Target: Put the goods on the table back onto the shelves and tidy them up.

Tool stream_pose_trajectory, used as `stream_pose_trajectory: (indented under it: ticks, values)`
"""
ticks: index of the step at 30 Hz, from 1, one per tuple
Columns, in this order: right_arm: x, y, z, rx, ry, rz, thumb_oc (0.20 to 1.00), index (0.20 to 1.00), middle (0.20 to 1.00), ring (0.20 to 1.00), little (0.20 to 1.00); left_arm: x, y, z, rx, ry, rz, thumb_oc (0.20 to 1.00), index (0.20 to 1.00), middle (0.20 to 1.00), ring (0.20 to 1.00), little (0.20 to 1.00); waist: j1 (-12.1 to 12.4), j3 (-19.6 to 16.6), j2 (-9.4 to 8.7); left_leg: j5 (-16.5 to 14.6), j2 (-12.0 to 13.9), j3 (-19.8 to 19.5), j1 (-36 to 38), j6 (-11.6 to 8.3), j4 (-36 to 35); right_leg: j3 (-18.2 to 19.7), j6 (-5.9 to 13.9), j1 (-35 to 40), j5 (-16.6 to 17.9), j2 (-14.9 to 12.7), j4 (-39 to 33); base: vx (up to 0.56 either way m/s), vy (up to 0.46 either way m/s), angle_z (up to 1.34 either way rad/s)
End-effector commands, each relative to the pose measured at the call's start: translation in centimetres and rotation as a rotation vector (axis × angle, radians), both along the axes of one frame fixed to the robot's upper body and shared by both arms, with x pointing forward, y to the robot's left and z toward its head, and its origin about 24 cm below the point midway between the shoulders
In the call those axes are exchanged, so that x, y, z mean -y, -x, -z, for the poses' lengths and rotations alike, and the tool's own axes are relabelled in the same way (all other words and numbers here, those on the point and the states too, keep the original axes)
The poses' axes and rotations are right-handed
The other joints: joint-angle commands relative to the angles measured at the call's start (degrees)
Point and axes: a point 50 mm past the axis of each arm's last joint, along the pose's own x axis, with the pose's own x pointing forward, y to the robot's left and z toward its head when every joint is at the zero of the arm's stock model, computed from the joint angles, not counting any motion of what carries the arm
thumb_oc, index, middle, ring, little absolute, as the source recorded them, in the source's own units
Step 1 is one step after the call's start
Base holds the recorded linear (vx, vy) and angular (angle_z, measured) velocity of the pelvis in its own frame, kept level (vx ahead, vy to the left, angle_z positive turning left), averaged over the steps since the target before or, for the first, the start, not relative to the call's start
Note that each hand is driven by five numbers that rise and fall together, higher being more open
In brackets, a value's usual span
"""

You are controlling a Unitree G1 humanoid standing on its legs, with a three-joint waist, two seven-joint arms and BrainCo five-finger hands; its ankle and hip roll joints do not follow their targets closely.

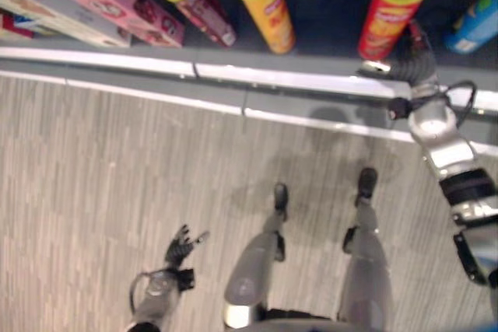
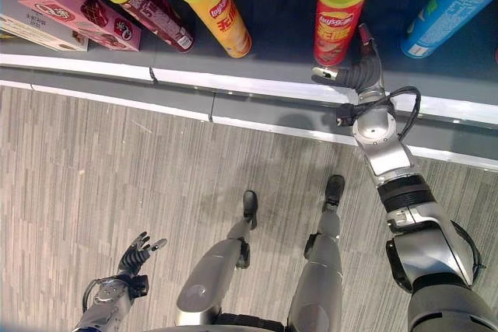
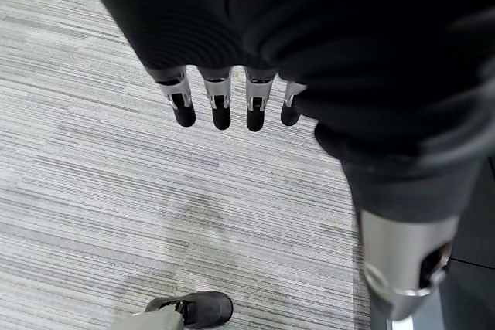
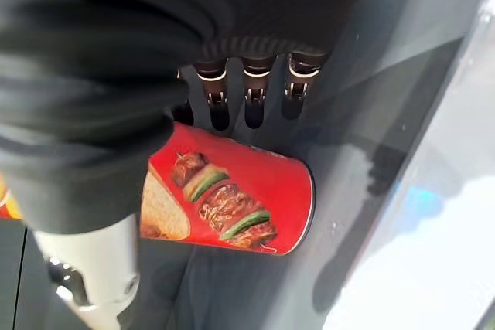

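Red can (image 2: pixel 337 25), yellow lid, food picture. Orange can (image 2: pixel 218 13) and maroon can (image 2: pixel 148 1), yellow lids. Blue can (image 2: pixel 447 9). Pink box (image 2: pixel 74 5). Dark grey shelf (image 2: pixel 280 33), white edge. Grey streaked floor (image 2: pixel 117 169).

1. A dark shelf (image 2: pixel 288 44) with a pale front edge runs across the top.
2. Standing on it, from the robot's left: a pink box (image 2: pixel 78 7), a maroon can (image 2: pixel 148 5), an orange can (image 2: pixel 214 5), a red can (image 2: pixel 338 13), and a blue can (image 2: pixel 447 9).
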Motion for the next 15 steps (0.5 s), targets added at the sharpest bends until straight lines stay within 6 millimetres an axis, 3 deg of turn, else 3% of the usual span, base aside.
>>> stream_pose_trajectory:
  ticks: [1,7,15]
  values:
    - [-0.93,-0.23,-1.84,0.054,0.042,-0.052,1.0,1.0,1.0,1.0,1.0,-2.54,1.72,0.3,-0.074,-0.084,0.007,1.0,1.0,1.0,1.0,1.0,1.86,-3.43,-0.87,-1.75,4.41,-2.84,-3.66,-4.71,2.39,2.53,5.2,-4.1,-10.51,-5.96,13.68,-0.01,0.007,0.08]
    - [-1.56,-0.53,-2.09,0.053,0.06,-0.063,1.0,1.0,1.0,1.0,1.0,-2.71,1.88,0.43,-0.083,-0.086,-0.005,1.0,1.0,1.0,1.0,1.0,2.18,-3.5,-0.98,-1.61,4.41,-2.99,-3.83,-4.76,2.28,2.51,5.18,-4.02,-10.46,-5.95,13.5,0.0,0.003,0.02]
    - [-0.63,-0.65,-2.28,0.055,0.071,-0.008,1.0,1.0,1.0,1.0,1.0,-2.7,1.96,0.6,-0.092,-0.089,-0.012,1.0,1.0,1.0,1.0,1.0,2.39,-3.7,-1.08,-1.59,4.28,-3.11,-3.94,-4.75,2.29,2.58,5.2,-4.1,-10.42,-6.05,13.57,0.0,0.0,0.0]
